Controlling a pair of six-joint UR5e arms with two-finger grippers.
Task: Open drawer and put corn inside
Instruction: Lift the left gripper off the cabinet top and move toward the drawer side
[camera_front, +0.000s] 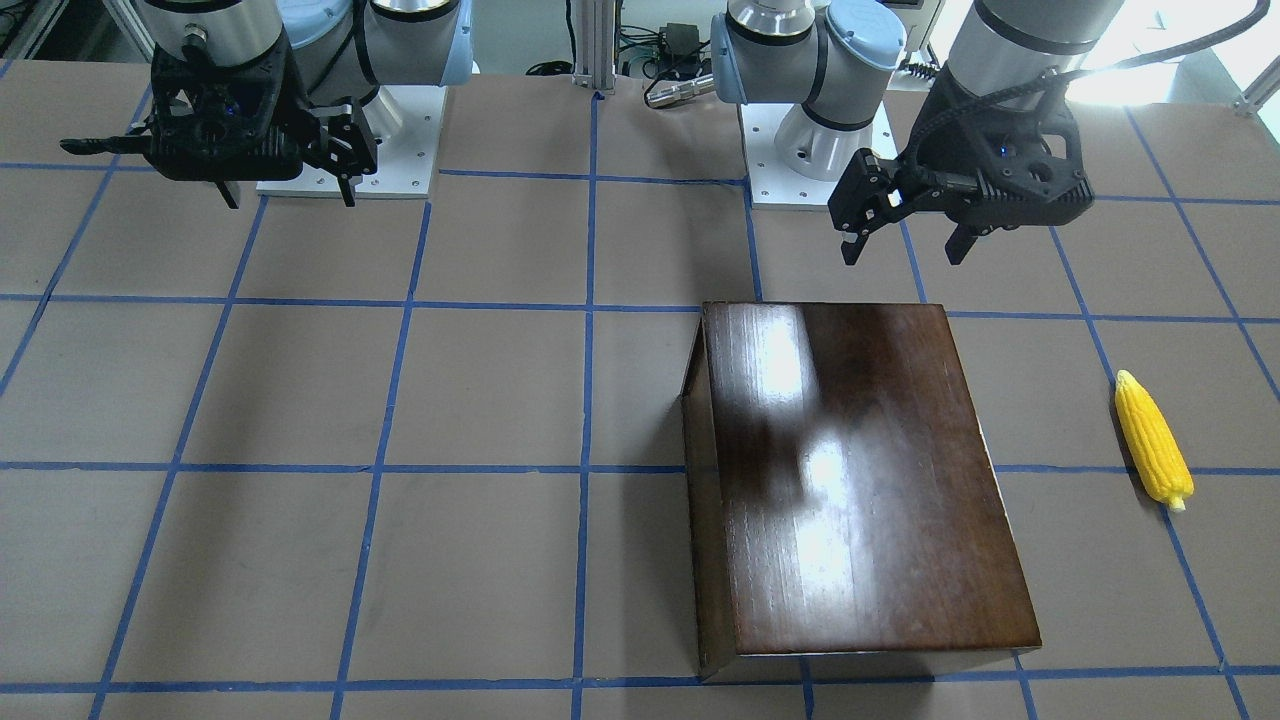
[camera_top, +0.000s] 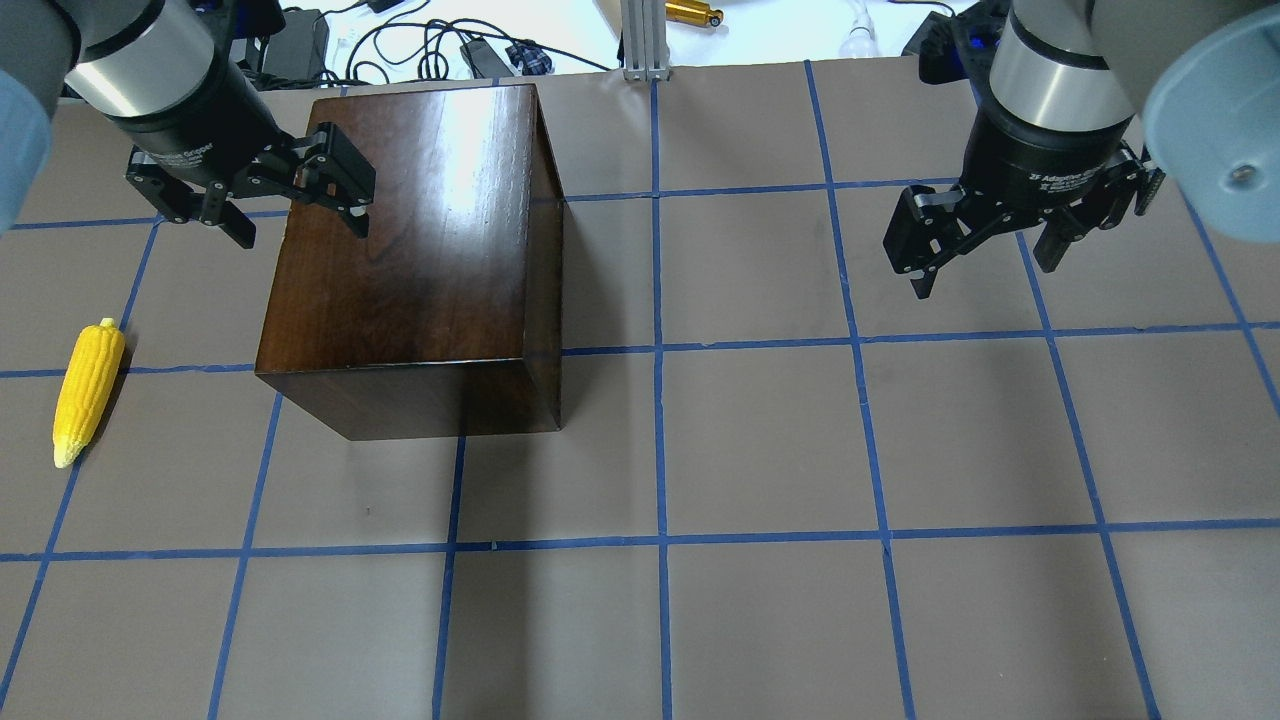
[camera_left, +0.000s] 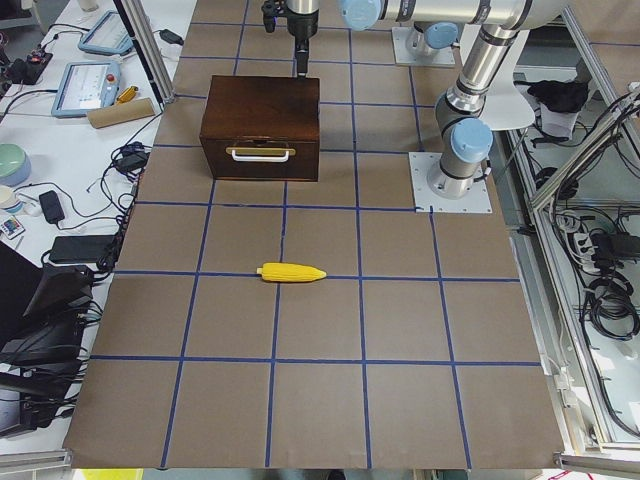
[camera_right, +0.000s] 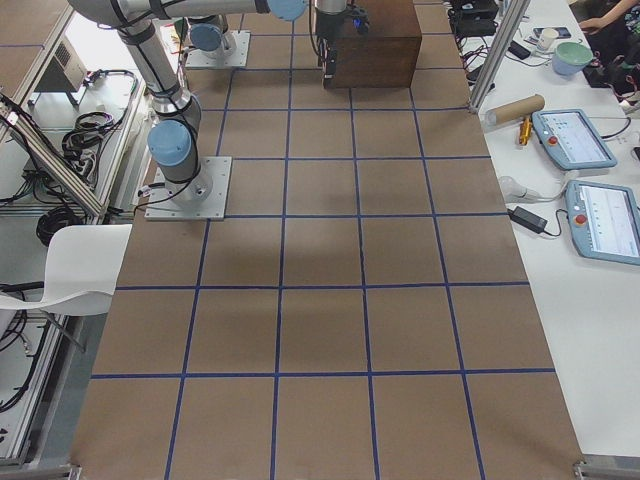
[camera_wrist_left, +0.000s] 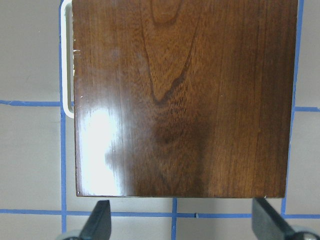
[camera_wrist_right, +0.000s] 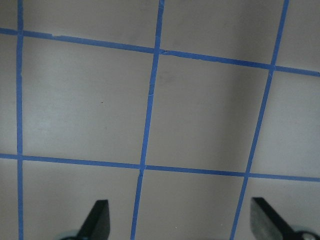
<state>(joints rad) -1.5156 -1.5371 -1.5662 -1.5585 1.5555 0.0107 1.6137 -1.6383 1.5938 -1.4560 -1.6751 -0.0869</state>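
Observation:
The dark-brown glossy box (camera_top: 420, 250) stands left of the table's middle. Its drawer (camera_left: 262, 165) is closed; the pale handle (camera_left: 260, 153) faces the robot's left side and also peeks out in the left wrist view (camera_wrist_left: 64, 55). The yellow corn (camera_top: 88, 392) lies flat on the table, left of the box and apart from it; it also shows in the front-facing view (camera_front: 1153, 440). My left gripper (camera_top: 300, 225) hangs open and empty above the box's top, near its left edge. My right gripper (camera_top: 985, 270) hangs open and empty over bare table at the right.
The arm base plates (camera_front: 345, 140) (camera_front: 810, 160) are bolted at the robot's side of the table. Cables and a metal post (camera_top: 640, 40) lie beyond the far edge. Side benches hold tablets (camera_left: 95, 85) and gear.

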